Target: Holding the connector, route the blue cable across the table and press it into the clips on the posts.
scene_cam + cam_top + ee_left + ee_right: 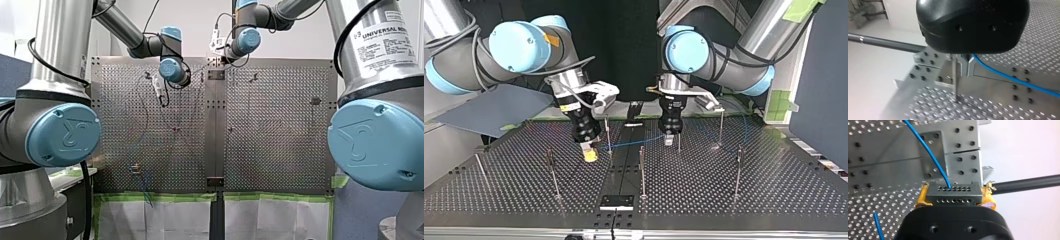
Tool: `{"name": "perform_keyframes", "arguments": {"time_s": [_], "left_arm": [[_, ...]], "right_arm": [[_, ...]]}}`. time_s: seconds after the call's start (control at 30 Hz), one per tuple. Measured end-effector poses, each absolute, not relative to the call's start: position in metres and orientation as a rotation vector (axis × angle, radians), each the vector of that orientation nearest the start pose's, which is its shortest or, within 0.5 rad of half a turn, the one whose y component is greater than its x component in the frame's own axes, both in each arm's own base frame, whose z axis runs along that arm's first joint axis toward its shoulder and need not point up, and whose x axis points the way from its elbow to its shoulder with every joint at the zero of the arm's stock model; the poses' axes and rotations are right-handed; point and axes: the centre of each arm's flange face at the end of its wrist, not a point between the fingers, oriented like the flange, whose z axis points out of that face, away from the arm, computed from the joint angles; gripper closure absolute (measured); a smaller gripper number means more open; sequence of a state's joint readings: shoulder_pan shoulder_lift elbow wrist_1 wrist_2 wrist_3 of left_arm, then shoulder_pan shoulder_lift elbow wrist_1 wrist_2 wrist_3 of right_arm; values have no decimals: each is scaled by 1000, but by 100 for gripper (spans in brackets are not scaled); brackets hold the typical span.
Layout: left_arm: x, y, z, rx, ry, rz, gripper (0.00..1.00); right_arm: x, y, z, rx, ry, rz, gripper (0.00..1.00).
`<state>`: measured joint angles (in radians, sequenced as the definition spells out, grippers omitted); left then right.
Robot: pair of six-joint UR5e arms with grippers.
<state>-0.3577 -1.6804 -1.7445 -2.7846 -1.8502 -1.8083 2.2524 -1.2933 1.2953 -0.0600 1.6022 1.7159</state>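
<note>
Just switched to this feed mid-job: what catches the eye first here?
The dark connector, clamped between the yellow pads of my right gripper, stands out in the right wrist view. From it the blue cable runs over the middle of the table to my left gripper, beside a thin post.

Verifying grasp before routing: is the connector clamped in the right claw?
Yes, the right wrist view shows the grey connector pinched between the right claw's yellow pads, blue cable leaving it.

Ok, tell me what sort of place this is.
Most likely a robotics lab test bench: two industrial arms reach over a perforated metal table set with thin posts, and a blue cable runs from a connector held in my right pincer.
</note>
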Motion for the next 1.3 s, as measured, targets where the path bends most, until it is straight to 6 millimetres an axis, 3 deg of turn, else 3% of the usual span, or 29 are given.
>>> {"name": "perform_keyframes", "arguments": {"time_s": [0.13,0.23,0.7,0.9,1.3], "left_arm": [[450,-283,405,-129,1440,-316,100],[451,-285,410,-115,1416,-341,100],[486,-296,371,-91,1424,-363,100],[497,-293,375,-100,1406,-362,100],[525,-291,378,-93,1407,-367,100]], "right_arm": [[486,-396,473,1592,-950,1807,100],[487,-398,466,1602,-959,1798,100],[490,-418,438,1638,-984,1773,100],[491,-428,423,1655,-993,1761,100],[482,-446,426,1634,-990,1788,100]]}}
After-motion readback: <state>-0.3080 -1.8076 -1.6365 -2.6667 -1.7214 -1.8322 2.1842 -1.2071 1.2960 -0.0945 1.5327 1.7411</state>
